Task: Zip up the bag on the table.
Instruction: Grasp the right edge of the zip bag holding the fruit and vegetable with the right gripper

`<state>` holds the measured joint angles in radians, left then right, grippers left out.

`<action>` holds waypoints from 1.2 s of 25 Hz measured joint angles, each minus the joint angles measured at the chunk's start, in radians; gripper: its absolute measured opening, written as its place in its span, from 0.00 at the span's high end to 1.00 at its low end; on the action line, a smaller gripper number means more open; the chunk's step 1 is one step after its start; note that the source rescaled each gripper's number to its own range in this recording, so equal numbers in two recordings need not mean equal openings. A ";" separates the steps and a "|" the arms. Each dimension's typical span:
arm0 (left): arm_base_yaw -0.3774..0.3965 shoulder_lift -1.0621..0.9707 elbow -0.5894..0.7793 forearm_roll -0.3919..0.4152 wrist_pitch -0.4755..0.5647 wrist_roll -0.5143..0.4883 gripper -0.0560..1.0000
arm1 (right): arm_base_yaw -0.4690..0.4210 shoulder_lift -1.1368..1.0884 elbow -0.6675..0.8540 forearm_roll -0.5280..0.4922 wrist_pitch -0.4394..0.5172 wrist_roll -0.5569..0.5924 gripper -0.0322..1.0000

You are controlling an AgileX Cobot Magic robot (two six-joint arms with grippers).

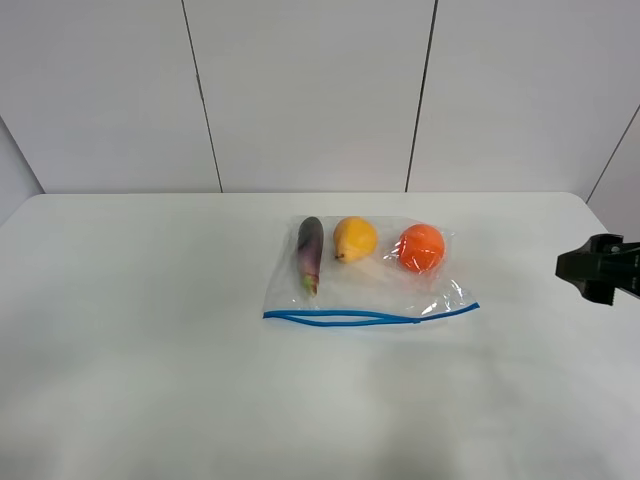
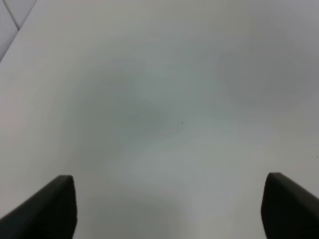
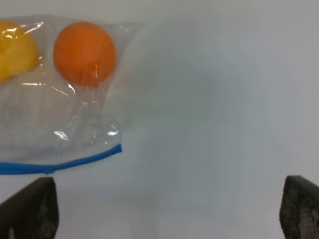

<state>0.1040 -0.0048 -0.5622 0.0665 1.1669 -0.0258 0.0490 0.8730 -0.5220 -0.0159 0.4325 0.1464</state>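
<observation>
Zip bag flat on the white table, both grippers spread and empty.

The clear bag (image 1: 365,290) lies near the middle of the table (image 1: 150,350), holding an eggplant (image 1: 310,253), a pear (image 1: 354,239) and an orange (image 1: 421,247) side by side. Its blue zipper strip (image 1: 370,318) runs along the bag's near long edge. The strip shows as two lines from the eggplant end and as one line at the orange end. The right gripper (image 3: 164,211) hangs well apart from the bag, off its orange end, with its fingers (image 3: 27,209) set wide and nothing between them. The left gripper (image 2: 167,206) also has its fingers (image 2: 50,209) wide apart over bare table, gripping nothing. Its place relative to the bag cannot be told.
</observation>
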 joint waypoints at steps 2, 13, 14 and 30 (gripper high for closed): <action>0.000 0.000 0.000 0.000 0.000 0.000 0.00 | 0.000 0.051 0.000 0.033 -0.053 0.033 0.04; 0.000 0.000 0.000 0.000 0.000 0.000 0.00 | 0.000 0.348 0.000 0.199 -0.258 0.118 0.04; 0.000 0.000 0.000 0.000 0.000 0.000 0.00 | 0.000 0.376 -0.001 0.218 -0.267 0.123 0.04; 0.000 0.000 0.000 0.000 0.000 0.000 0.00 | 0.000 0.674 -0.137 0.333 -0.211 0.062 0.07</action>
<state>0.1040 -0.0048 -0.5622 0.0665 1.1669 -0.0258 0.0490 1.5466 -0.6585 0.3170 0.2219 0.2081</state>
